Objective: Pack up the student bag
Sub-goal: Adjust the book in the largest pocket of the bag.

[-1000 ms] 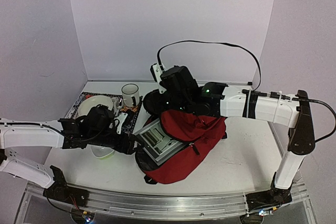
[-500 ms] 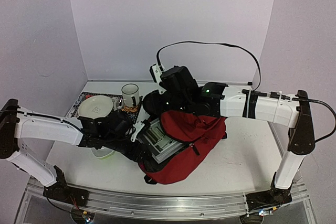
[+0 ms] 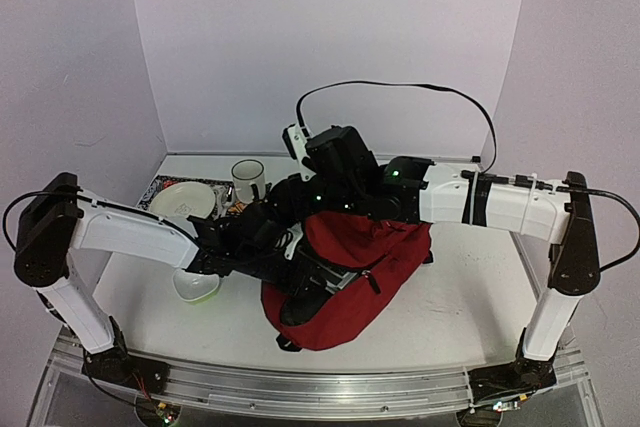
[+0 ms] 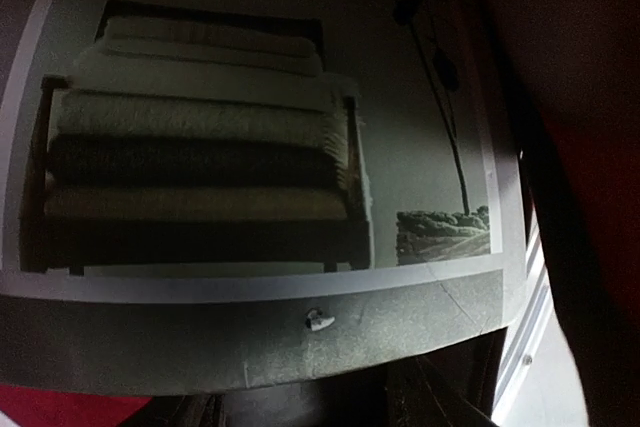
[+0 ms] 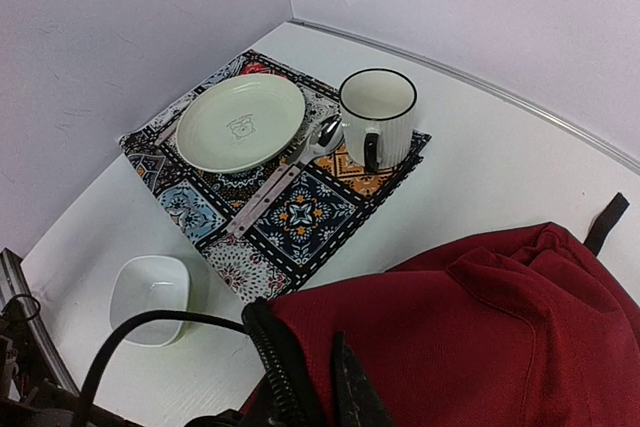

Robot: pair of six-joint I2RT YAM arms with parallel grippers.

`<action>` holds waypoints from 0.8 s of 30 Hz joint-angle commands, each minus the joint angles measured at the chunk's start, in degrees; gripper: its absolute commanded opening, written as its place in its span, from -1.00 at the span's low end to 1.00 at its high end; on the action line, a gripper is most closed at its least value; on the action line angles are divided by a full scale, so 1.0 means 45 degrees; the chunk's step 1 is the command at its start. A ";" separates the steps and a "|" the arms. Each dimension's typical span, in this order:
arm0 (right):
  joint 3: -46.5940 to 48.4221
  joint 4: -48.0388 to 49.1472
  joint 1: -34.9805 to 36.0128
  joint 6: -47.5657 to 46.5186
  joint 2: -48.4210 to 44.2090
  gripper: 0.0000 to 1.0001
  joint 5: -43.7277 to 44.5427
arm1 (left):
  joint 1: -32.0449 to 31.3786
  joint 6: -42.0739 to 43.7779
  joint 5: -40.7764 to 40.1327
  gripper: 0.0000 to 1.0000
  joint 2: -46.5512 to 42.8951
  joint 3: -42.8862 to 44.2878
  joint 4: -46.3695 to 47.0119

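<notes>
The student bag (image 3: 365, 267) is a dark red backpack lying mid-table, its black zippered mouth facing left. My right gripper (image 3: 312, 209) is shut on the bag's upper flap by the zipper and holds the mouth lifted. In the right wrist view one dark finger (image 5: 352, 387) presses on the red fabric (image 5: 480, 327). My left gripper (image 3: 285, 247) reaches into the mouth, shut on a grey book (image 4: 260, 147) whose cover shows stacked blankets. The book fills the left wrist view inside the dark bag; a grey edge of it still shows in the top view.
A patterned placemat (image 5: 300, 217) lies at the back left with a pale plate (image 5: 240, 122), a white mug (image 5: 378, 117) and a spoon (image 5: 285, 177). A small white bowl (image 3: 195, 285) sits under the left arm. Walls close in behind and on both sides.
My left arm has stretched right and moved the book from partly inside the bag's mouth deeper into the bag, where its edge still shows from above. The right gripper has stayed in place.
</notes>
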 commanded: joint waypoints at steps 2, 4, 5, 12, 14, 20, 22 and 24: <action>0.0246 0.0043 0.0127 0.0046 -0.0237 -0.69 0.0245 | 0.0028 -0.0484 -0.0805 0.13 0.0540 0.1066 0.2622; 0.0210 -0.0180 0.0127 -0.0101 -0.0276 -0.60 0.0526 | 0.0011 -0.0464 -0.1239 0.17 0.0336 0.0833 0.2710; 0.0222 -0.0338 0.0119 -0.0197 -0.0295 -0.55 0.0681 | 0.0027 -0.0440 -0.1518 0.20 0.0151 0.0595 0.2730; 0.0144 -0.1030 -0.0021 -0.0558 -0.0588 -0.09 0.0593 | 0.0038 -0.0104 -0.1937 0.55 -0.1535 -0.1382 0.2718; 0.0122 -0.1727 -0.0161 -0.0544 -0.0702 0.08 0.0326 | 0.0030 -0.0001 -0.1667 0.63 -0.1984 -0.1983 0.2716; -0.0905 -0.2816 -0.0802 -0.0081 -0.1618 0.50 -0.1278 | 0.0030 0.0228 -0.1274 0.70 -0.3753 -0.3657 0.2560; -0.1196 -0.3395 -0.0917 -0.0078 -0.2006 0.64 -0.1276 | 0.0024 0.0353 -0.1337 0.71 -0.4354 -0.4021 0.2374; -0.1743 -0.3737 -0.1050 0.0033 -0.2602 0.73 -0.1358 | 0.0022 0.0505 -0.1564 0.71 -0.5055 -0.4152 0.1894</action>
